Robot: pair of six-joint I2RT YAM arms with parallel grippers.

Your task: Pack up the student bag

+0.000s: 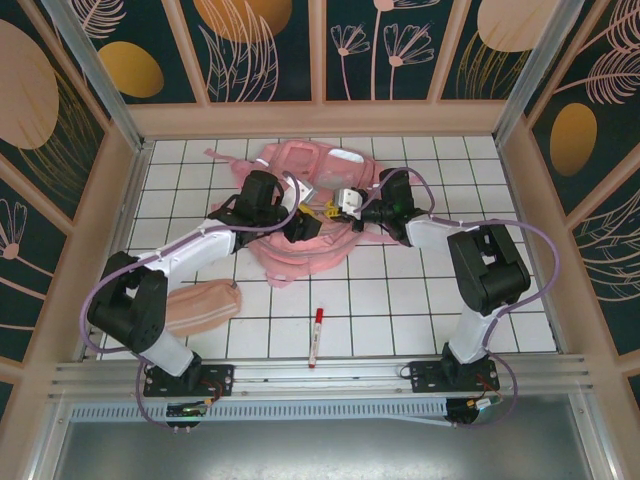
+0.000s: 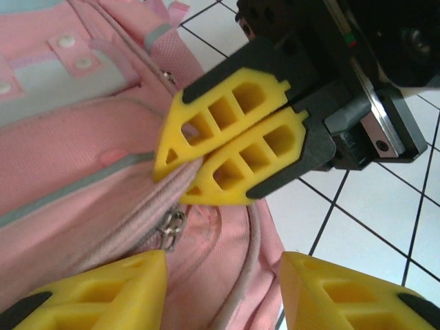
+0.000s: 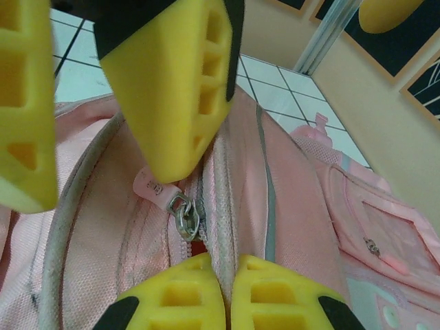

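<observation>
The student bag [image 1: 292, 165], a light-pink backpack, lies flat at the back middle of the table. My right gripper [image 3: 223, 292] is shut on the fabric edge beside the bag's zipper. In the left wrist view its yellow fingers [image 2: 230, 141] pinch that same edge of the bag [image 2: 82, 158]. The metal zipper slider [image 3: 185, 218] and its pink pull tab [image 3: 148, 184] sit just above the right gripper's fingertips. My left gripper [image 2: 223, 292] is open over the zipper area, straddling the bag's piping. One of its fingers [image 3: 172, 89] has its tip on the pull tab. Both grippers [image 1: 318, 212] meet over the bag's middle.
A peach-pink pencil pouch [image 1: 200, 305] lies near the left arm's base. A red marker [image 1: 317, 335] lies on the white tiled table [image 1: 400, 310] near the front rail. Walls enclose the table on three sides.
</observation>
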